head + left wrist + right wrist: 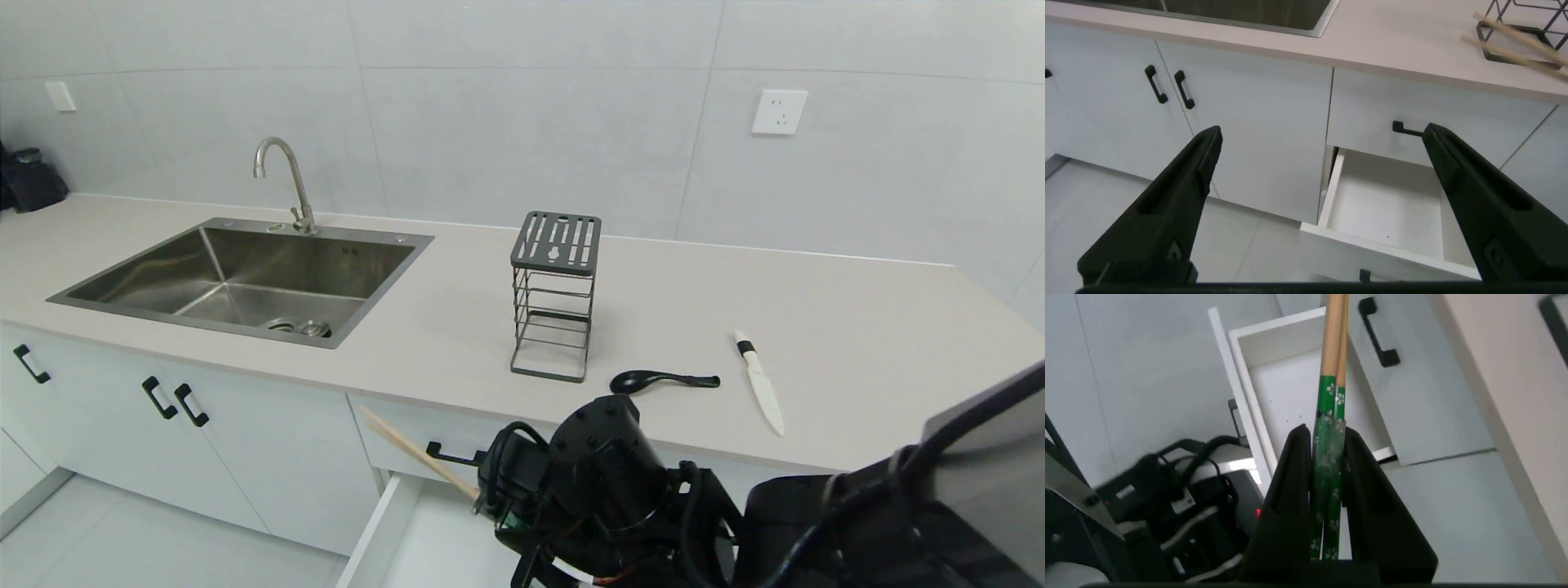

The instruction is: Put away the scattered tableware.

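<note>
One steel sink (pixel 237 278) sits at the left of the pale surface (pixel 857 327). Below the surface's front edge a white drawer (pixel 1388 204) stands pulled open, and the left gripper (pixel 1323 135) hangs before it, spread wide. The right gripper (pixel 1328 449) pinches a pair of wooden chopsticks (pixel 1333 367), green-patterned at the held end, apparently above the drawer. Farther right on the surface stands a dark wire rack (pixel 553 302), with a black spoon (pixel 661 380) just beside its base. A white knife (pixel 759 384) with a black band lies near the spoon, not touching it.
</note>
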You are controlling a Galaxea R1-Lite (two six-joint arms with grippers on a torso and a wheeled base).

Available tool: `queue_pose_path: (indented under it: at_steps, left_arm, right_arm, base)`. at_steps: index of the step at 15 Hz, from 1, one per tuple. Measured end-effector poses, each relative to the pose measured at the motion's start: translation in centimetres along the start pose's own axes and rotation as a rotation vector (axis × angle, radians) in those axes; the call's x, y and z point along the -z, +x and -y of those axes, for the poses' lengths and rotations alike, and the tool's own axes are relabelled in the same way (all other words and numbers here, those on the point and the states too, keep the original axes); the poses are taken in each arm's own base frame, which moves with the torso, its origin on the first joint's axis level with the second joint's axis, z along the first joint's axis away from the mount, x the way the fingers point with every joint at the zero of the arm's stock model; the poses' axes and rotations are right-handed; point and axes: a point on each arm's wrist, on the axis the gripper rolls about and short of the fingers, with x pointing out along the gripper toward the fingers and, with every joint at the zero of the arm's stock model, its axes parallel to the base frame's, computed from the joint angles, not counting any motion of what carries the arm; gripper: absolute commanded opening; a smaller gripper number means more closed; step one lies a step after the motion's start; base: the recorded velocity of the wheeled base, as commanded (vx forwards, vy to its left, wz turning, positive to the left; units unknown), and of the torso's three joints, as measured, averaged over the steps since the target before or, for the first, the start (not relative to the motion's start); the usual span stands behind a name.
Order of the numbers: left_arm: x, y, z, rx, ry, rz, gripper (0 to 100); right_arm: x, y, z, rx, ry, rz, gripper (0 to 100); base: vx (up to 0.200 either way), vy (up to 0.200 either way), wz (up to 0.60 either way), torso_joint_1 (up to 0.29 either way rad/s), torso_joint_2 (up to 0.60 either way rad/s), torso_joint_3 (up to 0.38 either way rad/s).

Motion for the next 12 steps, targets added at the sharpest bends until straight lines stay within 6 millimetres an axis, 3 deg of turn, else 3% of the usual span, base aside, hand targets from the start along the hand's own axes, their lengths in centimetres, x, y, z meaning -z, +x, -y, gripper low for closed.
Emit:
queue_pose_path:
  at_steps: [4,7,12]
  left_arm:
    - [0.0,0.0,0.0,0.0,0.0,0.0,100]
    - [0.0,0.0,0.0,-0.001,0.0,0.0,100]
    - [0.0,0.0,0.0,0.0,0.0,-0.001,100]
  right_arm:
    - [0.0,2.9,-1.2,-0.031,-0.062,-0.021,0]
    - [-0.7,4.5,-1.0,-0.022,-0.076,-0.003,0]
    - [0.0,6.7,-0.9,-0.02,-0.073,-0.032,0]
  base:
    - [0.0,0.0,0.0,-0.008,0.01,0.008]
    - [0.0,0.0,0.0,-0.191,0.38,0.181]
    - [0.0,0.0,0.0,-0.105,0.21,0.104]
